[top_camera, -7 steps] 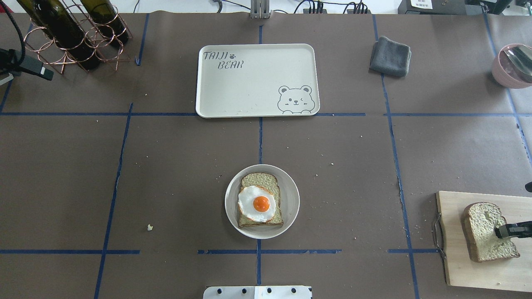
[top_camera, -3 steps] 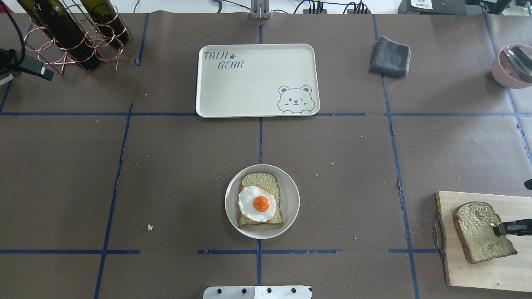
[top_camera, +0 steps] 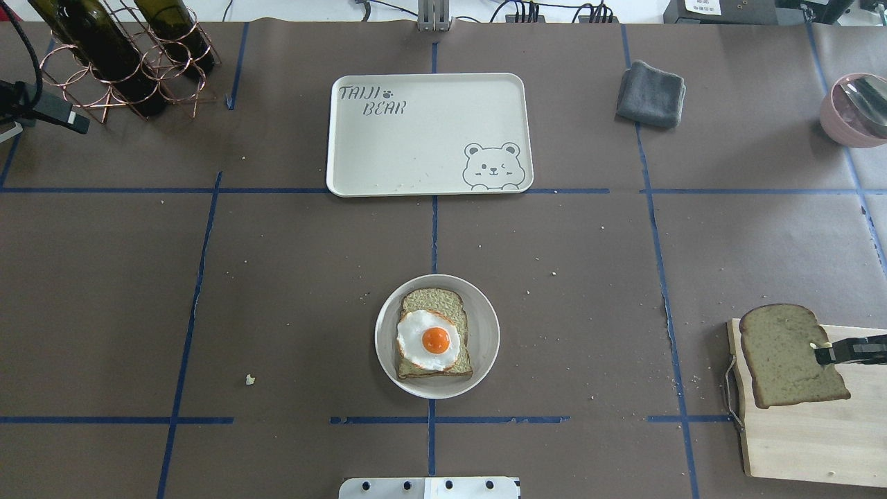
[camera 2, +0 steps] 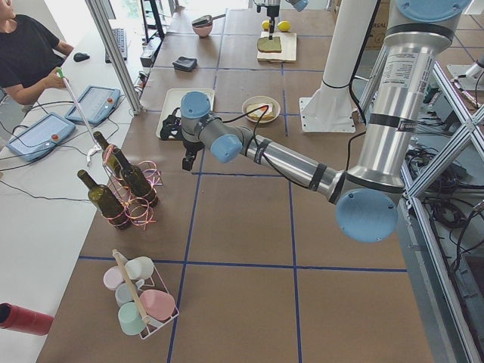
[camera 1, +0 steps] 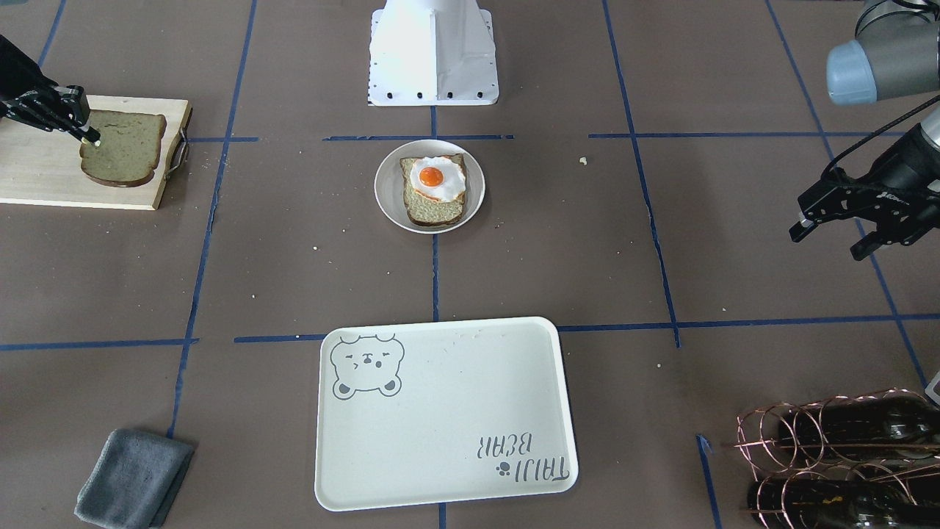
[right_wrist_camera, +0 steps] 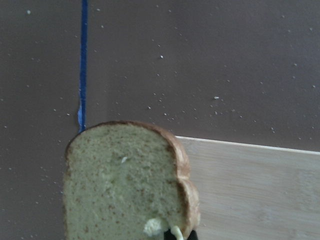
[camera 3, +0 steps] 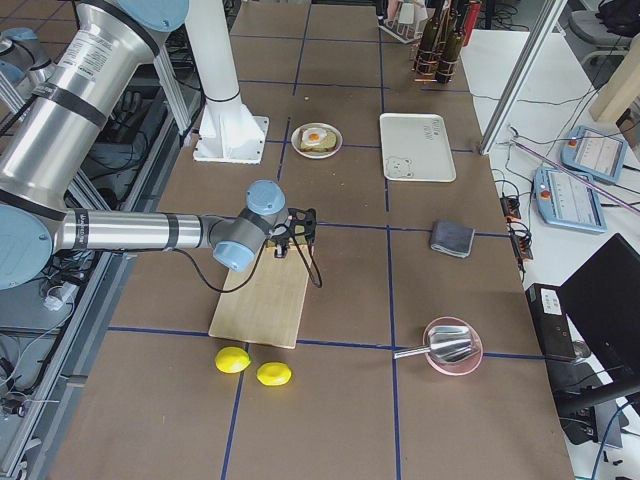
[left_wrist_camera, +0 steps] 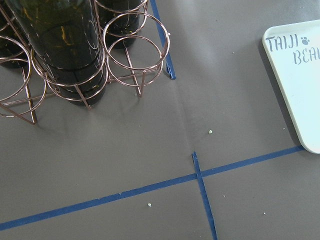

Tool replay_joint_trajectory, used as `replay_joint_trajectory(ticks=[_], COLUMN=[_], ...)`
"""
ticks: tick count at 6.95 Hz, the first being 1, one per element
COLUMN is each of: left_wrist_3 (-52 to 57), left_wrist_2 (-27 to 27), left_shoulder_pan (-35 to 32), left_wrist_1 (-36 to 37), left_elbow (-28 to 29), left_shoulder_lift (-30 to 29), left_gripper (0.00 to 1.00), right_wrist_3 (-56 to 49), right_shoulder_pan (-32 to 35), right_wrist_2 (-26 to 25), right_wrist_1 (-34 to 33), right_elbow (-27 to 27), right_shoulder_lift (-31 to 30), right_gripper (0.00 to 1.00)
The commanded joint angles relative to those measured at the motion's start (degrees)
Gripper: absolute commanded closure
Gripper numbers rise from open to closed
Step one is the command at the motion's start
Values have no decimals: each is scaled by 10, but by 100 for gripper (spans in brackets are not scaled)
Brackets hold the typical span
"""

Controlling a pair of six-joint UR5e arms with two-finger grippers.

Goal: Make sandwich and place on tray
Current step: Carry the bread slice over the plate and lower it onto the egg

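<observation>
The left gripper (camera 1: pixel 830 239) is held open and empty near the bottle rack (top_camera: pixel 125 69). The tray (top_camera: pixel 416 138) is set mid-table, well apart from the plate (top_camera: pixel 487 339), where one bread slice (top_camera: pixel 433 301) is topped by the egg (top_camera: pixel 429 339). The second slice (top_camera: pixel 783 357) is clamped at its edge by the right gripper (top_camera: pixel 826 355) over the wooden board (top_camera: pixel 811 443).

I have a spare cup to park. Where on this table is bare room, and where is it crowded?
Bare: the strip between the tray and the plate, and the wide patch on the robot's left of the plate, short of the bottle rack. Crowded: the robot's right edge, where the right gripper holds a bread slice over the wooden board.
</observation>
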Motion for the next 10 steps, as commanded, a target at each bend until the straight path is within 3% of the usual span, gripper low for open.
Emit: replay_joint_trajectory(ticks=[1,2,4,6,7,9,10], left_wrist_3=[-1,-1,-2,-1,-2,-2,-2], left_wrist_2=[0,0,-1,-1,-1,-1,-1], left_shoulder_pan=[1,1,1,1,1,1,1], left_wrist_1=[0,0,0,-1,-1,-1,-1], left_elbow=[0,0,2,8,9,10,10], left_shoulder_lift=[1,1,3,3,3,3,3], left_gripper=[0,0,0,0,0,0,0], right_wrist_3=[7,53,112,139,173,195,196], right_shoulder_pan=[37,37,9,-77,-138,-232,-247], right_wrist_2=[52,61,57,-1,-60,-165,-178], right_wrist_1=[-12,-48,-197,-352,-368,-367,-364], right_elbow=[0,2,0,-11,-44,-78,-89], right_shoulder_lift=[91,159,336,485,535,561,562], right_gripper=[100,100,100,100,100,100,100])
